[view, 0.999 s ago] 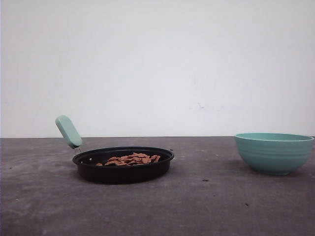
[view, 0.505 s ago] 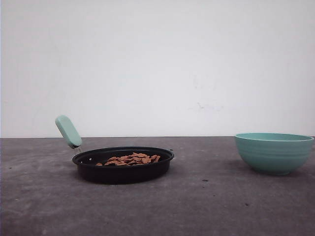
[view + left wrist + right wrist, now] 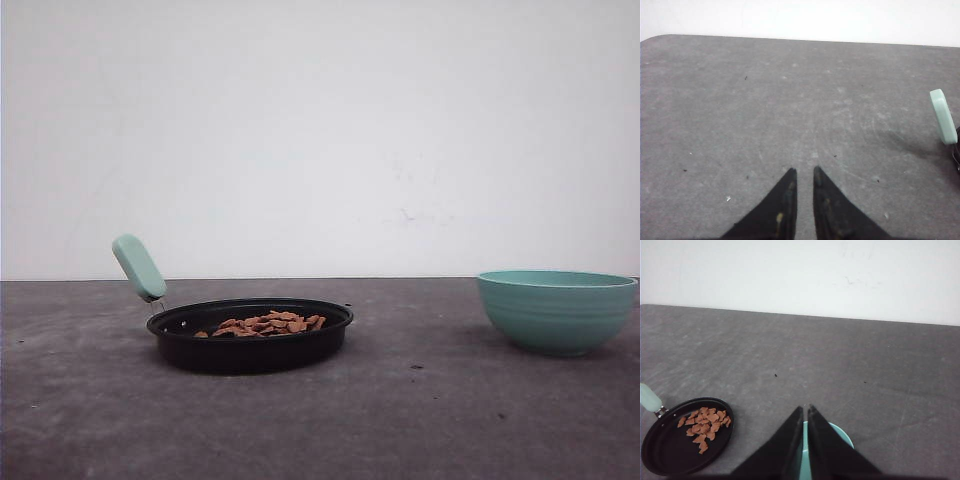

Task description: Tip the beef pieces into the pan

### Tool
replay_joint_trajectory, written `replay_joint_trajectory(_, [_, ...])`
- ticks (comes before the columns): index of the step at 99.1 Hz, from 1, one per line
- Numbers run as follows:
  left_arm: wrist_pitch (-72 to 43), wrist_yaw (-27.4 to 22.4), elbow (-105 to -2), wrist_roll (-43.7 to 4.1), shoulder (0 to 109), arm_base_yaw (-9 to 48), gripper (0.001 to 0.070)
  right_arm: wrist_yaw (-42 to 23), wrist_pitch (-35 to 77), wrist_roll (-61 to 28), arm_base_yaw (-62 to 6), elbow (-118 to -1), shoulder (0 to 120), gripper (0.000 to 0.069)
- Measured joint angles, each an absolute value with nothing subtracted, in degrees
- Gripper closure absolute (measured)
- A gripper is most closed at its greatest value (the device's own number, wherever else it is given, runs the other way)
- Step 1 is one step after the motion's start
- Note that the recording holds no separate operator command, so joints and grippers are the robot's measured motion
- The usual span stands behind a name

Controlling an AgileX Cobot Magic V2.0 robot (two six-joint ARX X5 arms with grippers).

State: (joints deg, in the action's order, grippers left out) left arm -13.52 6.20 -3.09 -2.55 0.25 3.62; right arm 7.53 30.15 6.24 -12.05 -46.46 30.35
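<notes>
The black pan (image 3: 250, 352) sits left of centre on the table, its mint-green handle (image 3: 138, 267) angled up to the left. Beef pieces (image 3: 265, 323) lie in a low reddish-brown heap inside it. In the right wrist view the pan (image 3: 670, 455) and beef pieces (image 3: 704, 425) lie off to one side, while my right gripper (image 3: 805, 407) hovers shut and empty above the teal bowl (image 3: 842, 435). My left gripper (image 3: 804, 170) is shut with nothing in it over bare table; the pan's handle (image 3: 943, 116) shows at that view's edge.
The teal ribbed bowl (image 3: 556, 310) stands at the table's right side. A white wall rises behind the table's far edge. Grey tabletop (image 3: 420, 400) stretches between pan and bowl.
</notes>
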Motion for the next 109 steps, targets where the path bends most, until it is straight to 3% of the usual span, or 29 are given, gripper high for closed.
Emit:
replay_joint_trajectory(31, [-13.5, 6.2, -3.1, -2.5, 0.3, 3.6, 0.0678, 7.4, 28.6, 1.6, -9.8, -44.6, 29.5, 0.0680])
replay_joint_trajectory(62, [-13.5, 6.2, -3.1, -2.5, 0.3, 3.6, 0.0678, 5.8, 9.2, 0.3, -1.3, -19.0, 16.0, 0.0680])
replay_joint_trajectory(85, [-13.5, 6.2, -3.1, -2.5, 0.3, 3.6, 0.0678, 6.0, 8.8, 1.0, 0.9, -4.9, 5.2, 0.0680])
replay_joint_trajectory(109, [-13.5, 6.2, -3.1, -2.5, 0.3, 3.6, 0.0678, 6.0, 9.8, 3.2, 1.1, -0.9, 0.6, 0.0680])
